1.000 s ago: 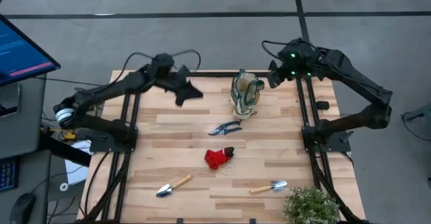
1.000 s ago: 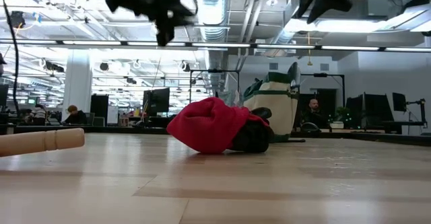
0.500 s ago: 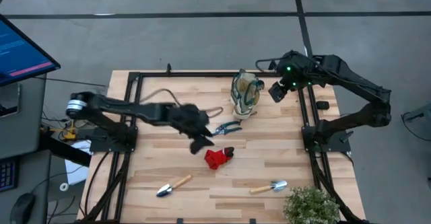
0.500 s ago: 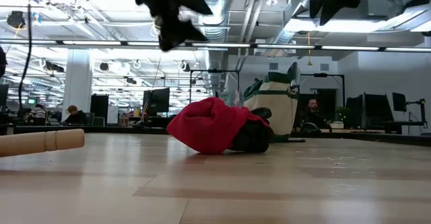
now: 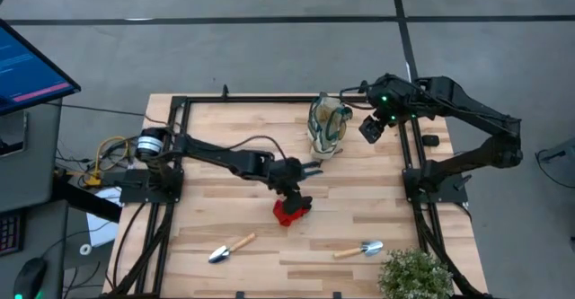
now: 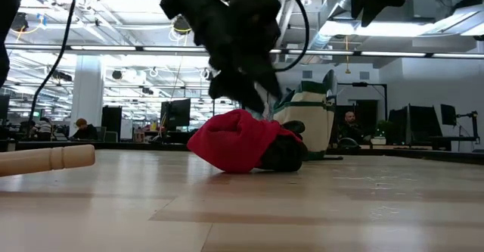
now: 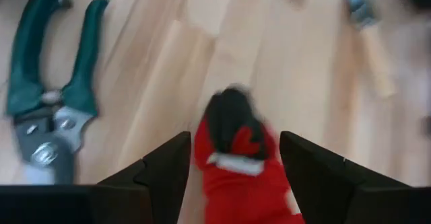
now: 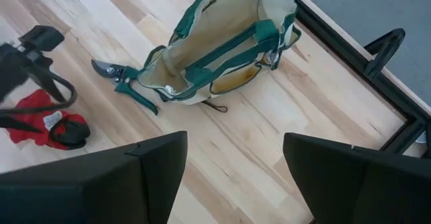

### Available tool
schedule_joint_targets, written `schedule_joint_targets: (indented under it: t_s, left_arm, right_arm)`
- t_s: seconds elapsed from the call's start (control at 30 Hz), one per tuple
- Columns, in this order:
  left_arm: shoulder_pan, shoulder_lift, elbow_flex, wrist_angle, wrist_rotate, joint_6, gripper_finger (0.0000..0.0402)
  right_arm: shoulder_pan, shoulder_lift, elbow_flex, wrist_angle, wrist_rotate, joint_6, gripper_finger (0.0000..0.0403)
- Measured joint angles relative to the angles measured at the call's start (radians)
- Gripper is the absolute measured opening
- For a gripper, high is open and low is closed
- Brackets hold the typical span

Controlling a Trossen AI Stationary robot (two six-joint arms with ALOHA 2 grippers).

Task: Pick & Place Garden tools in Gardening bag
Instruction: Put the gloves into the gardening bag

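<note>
Swinging out from the counter's back edge, my left hand [image 5: 295, 189] now hangs spread over the red-and-black glove [image 5: 289, 210] mid-counter, touching nothing. My right hand [image 5: 371, 127], also spread, waits beside the gardening bag [image 5: 328, 125]. Glove pickup is starting; next I should lower and pinch it.

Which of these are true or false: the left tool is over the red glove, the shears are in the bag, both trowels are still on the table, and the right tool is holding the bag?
1. The left tool is open above the red glove. True.
2. The shears are in the bag. False: they lie on the table beside it.
3. Two wood-handled trowels lie on the table. True.
4. The right tool holds the bag. False: it is open, beside the bag.
</note>
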Motion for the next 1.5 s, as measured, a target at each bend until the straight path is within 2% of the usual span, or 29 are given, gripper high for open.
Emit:
schedule_joint_targets:
  t_s: [0.27, 0.37, 0.63, 0.87, 1.03, 1.17, 1.33, 1.5]
  left_arm:
    - [-0.111, 0.006, 0.003, -0.072, -0.228, -0.036, 0.0227]
    - [-0.152, 0.013, 0.003, -0.071, -0.27, -0.037, 0.0227]
    - [-0.187, -0.016, 0.003, -0.048, -0.184, -0.033, 0.0246]
    - [-0.182, -0.043, 0.003, -0.045, -0.187, 0.045, 0.0271]
    - [-0.18, -0.01, 0.003, -0.036, -0.152, 0.131, 0.0292]
    - [-0.177, -0.01, 0.001, -0.026, -0.173, 0.177, 0.0308]
    - [-0.153, -0.008, 0.0, -0.026, -0.239, 0.175, 0.0317]
    - [-0.137, 0.042, 0.0, -0.02, -0.158, 0.093, 0.0318]
  right_arm:
    - [0.05, 0.0, 0.0, 0.0, 0.0, 0.023, 0.0239]
    - [0.063, 0.0, 0.0, 0.0, 0.0, 0.034, 0.0239]
    - [0.097, 0.0, 0.0, 0.0, 0.044, 0.05, 0.0239]
    - [0.1, 0.0, 0.0, 0.001, 0.048, 0.05, 0.0239]
    - [0.099, 0.0, 0.0, 0.001, 0.049, 0.05, 0.0239]
    - [0.099, 0.0, 0.0, 0.0, 0.049, 0.05, 0.0239]
    - [0.099, 0.0, 0.0, -0.001, 0.049, 0.05, 0.0239]
    - [0.099, 0.0, 0.0, -0.002, 0.049, 0.05, 0.0239]
